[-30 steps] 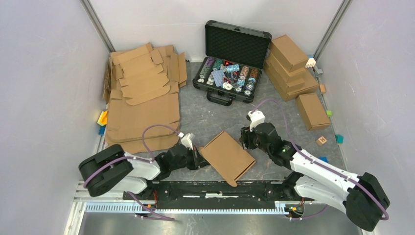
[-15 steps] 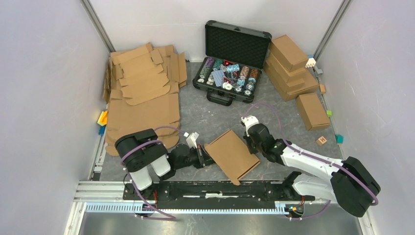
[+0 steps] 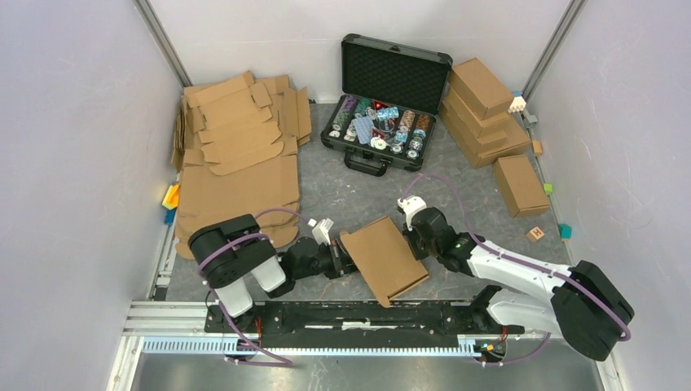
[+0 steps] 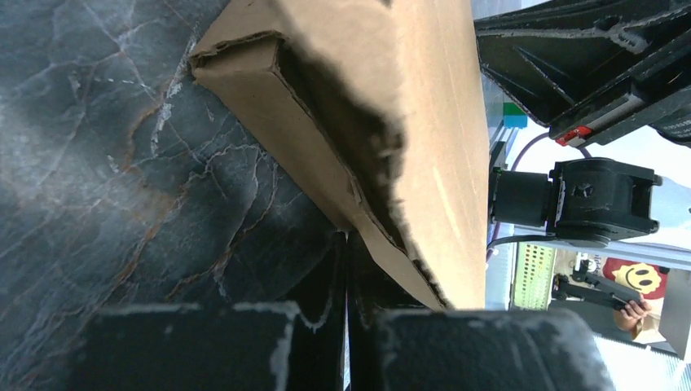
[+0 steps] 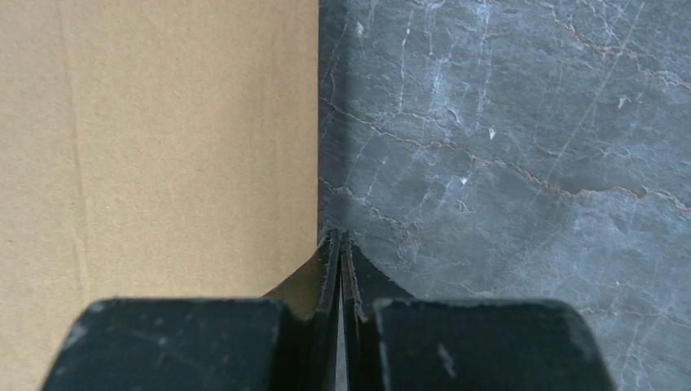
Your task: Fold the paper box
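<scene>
The paper box (image 3: 387,261) lies on the grey table (image 3: 342,195), right in front of the two arms and between them. It is turned at a slant, and its near corner reaches toward the metal rail at the table's edge. It looks like a flat brown box with its lid down, so I think most of the folding is done. The left gripper (image 3: 341,259) is squeezed all the way shut. I see nothing between its fingers. Its tips sit against the left side of the box, where the left wrist view shows the folded-over wall of the box. The right gripper (image 3: 413,236) is shut tight too, and it holds nothing. Its tips are right next to the far right edge of the box, but I cannot tell if they really touch it. I think the arms are placed like this, one on each side, so the box cannot slide away while they press its sides in or push it straight. Closed fingers make a good blunt tip for poking. Far from the arms are the flat cardboard sheets (image 3: 236,163), an open black case (image 3: 391,77) and the finished boxes (image 3: 485,114).
</scene>
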`<state>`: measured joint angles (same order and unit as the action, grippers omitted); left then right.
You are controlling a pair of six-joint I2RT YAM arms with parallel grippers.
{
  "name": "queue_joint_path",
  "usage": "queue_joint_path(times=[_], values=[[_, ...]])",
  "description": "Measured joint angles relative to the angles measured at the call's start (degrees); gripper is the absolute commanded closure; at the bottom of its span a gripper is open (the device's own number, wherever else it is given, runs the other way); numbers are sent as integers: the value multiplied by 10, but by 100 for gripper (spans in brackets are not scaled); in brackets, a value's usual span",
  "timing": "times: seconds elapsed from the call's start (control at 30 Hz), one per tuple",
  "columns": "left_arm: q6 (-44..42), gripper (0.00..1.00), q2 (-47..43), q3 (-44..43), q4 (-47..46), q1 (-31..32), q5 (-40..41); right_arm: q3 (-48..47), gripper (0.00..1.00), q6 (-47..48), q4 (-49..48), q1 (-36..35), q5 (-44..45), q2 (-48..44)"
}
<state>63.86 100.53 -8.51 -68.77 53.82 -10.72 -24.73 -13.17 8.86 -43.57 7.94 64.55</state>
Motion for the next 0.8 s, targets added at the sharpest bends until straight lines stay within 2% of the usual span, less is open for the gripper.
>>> queue_joint_path(times=[0.2,0.4,0.47,0.53,0.6,0.7,0.8], values=[[-7,98,-68,2,76,0,16,-13,75,0,43,-5,43,-21],[-12,98,-105,14,121,0,24,-23,55,1,68,-5,67,-57],[-12,98,-112,19,131,0,28,-23,44,1,69,-5,60,-70],[-12,98,-120,23,135,0,30,-23,23,0,68,-5,43,-86],[-13,98,-130,29,142,0,31,-20,12,0,58,-5,10,-107],[-17,96,-151,34,162,0,33,-10,6,0,38,-5,-44,-125],[-24,96,-175,35,186,0,34,0,7,0,23,-5,-82,-119]])
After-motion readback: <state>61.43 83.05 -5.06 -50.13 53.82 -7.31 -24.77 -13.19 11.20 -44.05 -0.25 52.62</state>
